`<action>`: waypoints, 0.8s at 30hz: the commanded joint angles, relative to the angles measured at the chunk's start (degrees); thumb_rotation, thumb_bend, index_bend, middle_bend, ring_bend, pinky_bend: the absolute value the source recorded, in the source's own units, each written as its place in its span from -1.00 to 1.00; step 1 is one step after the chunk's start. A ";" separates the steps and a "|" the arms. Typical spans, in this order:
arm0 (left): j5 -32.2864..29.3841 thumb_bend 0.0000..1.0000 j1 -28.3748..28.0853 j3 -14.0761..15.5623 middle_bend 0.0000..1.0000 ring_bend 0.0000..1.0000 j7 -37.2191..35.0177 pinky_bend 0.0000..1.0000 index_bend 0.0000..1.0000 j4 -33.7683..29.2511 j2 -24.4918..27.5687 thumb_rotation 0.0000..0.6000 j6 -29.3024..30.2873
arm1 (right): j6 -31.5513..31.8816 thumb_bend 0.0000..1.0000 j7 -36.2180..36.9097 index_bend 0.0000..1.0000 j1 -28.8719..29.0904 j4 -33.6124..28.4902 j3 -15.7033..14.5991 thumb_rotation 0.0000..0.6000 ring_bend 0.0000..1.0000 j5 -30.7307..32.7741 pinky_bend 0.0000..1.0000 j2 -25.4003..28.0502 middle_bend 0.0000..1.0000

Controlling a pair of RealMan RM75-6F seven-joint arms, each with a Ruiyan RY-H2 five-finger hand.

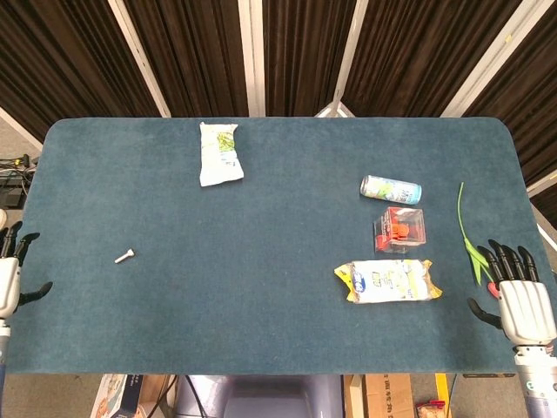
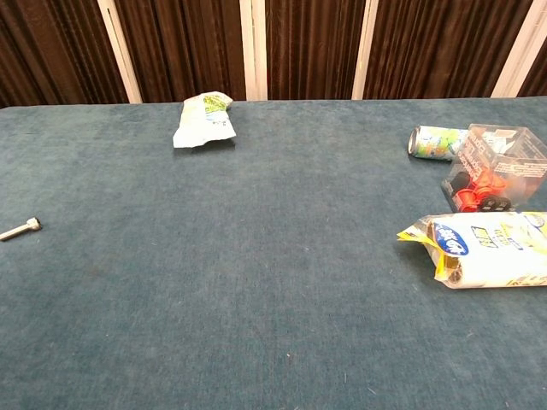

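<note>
The right hand (image 1: 525,305) hovers empty with fingers spread at the worktop's (image 1: 278,174) near right corner, its fingertips just beside a green leaf stem (image 1: 468,235) whose long axis runs away from it; the left hand (image 1: 9,283), also spread, waits far off.

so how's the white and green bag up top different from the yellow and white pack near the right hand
The white and green bag lies near the far edge, lengthwise away from the robot and flat. The yellow and white pack lies crosswise near the right hand, plumper, with blue print. Both rest untouched on the table.
</note>
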 commanded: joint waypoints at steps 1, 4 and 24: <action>-1.47 -0.45 -1.04 -1.06 -0.93 -1.00 -0.61 -0.91 -0.47 0.96 -1.17 1.00 -1.87 | 0.21 -0.57 0.02 -0.70 -0.10 -0.04 0.03 1.00 -0.77 0.01 -0.93 0.06 -0.79; -2.86 -0.38 -2.80 -2.30 -0.92 -1.00 -2.25 -0.90 -0.40 2.13 -2.78 1.00 -4.96 | 0.12 -0.57 0.20 -0.70 -0.15 -0.07 0.08 1.00 -0.77 0.30 -0.93 0.10 -0.79; -22.19 -0.24 -13.73 -5.92 -0.88 -0.99 15.06 -0.88 -0.28 1.68 -8.60 1.00 -18.57 | -0.36 -0.57 -0.56 -0.70 0.01 0.09 0.07 1.00 -0.77 0.69 -0.93 -0.24 -0.79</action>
